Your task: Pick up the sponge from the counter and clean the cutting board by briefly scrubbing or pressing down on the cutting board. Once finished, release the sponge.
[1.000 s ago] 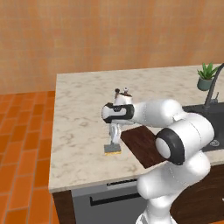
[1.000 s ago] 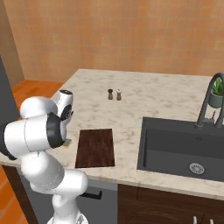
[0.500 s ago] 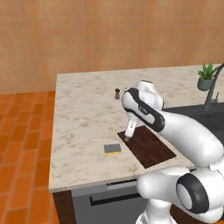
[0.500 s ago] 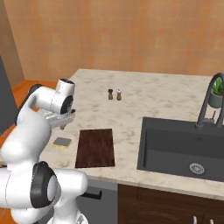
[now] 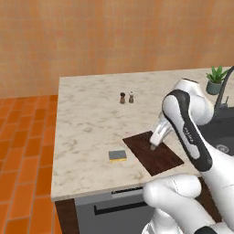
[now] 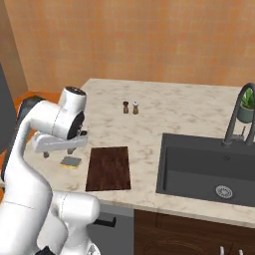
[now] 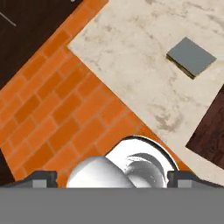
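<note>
Sponge [image 5: 118, 156] lies flat on the marble surface [image 5: 87, 119] near its front edge, grey-blue side up w/ yellow base showing along the near edge; nothing touching it. Same sponge in right base view [image 6: 71, 162] and hand view [image 7: 191, 56]. Cutting board [image 5: 153, 152] sits just beside it, toward the sink side, a narrow strip of bare marble between them, so apart, not touching; board is flat, dark wood grain, angled a bit relative to the surface edge in left base view, squarer in right base view [image 6: 109, 168]; one corner of it shows at the right edge of hand view [image 7: 210, 131]. Gripper [image 5: 153, 146] hangs beside the board, on the sponge's side, fingers pointing down, carrying nothing; in right base view it shows at [image 6: 46, 154], left of the sponge. Fingertips in hand view sit wide apart at the bottom corners, so gripper reads as released. Further back on the surface: two small shakers [image 5: 126, 97] side by side, one dark, one lighter. Black sink basin [image 6: 206, 169] w/ dark faucet [image 6: 236, 117] to the right, potted plant [image 5: 214, 80] behind it. Orange brick floor [image 5: 23, 151] left of the surface, tan wall behind.
</note>
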### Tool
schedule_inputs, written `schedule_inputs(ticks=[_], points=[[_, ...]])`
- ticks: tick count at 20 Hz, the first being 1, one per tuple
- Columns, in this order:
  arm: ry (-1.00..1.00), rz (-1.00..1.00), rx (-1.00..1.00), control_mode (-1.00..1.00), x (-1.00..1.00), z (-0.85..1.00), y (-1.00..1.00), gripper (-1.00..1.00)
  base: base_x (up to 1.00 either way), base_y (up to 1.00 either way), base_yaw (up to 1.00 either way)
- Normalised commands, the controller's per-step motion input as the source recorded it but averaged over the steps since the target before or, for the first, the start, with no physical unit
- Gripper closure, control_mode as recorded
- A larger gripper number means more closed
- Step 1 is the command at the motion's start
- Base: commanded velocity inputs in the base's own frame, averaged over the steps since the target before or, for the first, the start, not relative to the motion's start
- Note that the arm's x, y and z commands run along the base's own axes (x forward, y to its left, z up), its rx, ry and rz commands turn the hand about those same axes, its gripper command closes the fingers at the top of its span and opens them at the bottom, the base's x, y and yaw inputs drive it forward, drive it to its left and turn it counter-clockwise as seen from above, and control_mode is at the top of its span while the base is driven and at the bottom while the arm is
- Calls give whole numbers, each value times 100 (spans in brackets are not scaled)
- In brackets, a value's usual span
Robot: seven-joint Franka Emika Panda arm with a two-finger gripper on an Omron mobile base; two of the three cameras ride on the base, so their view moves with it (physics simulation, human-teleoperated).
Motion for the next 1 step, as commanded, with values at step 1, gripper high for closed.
schedule_inputs(ticks=[1], points=[[-9, -25, -2, -100, -100, 28, -32, -100, 0, 0, 0]])
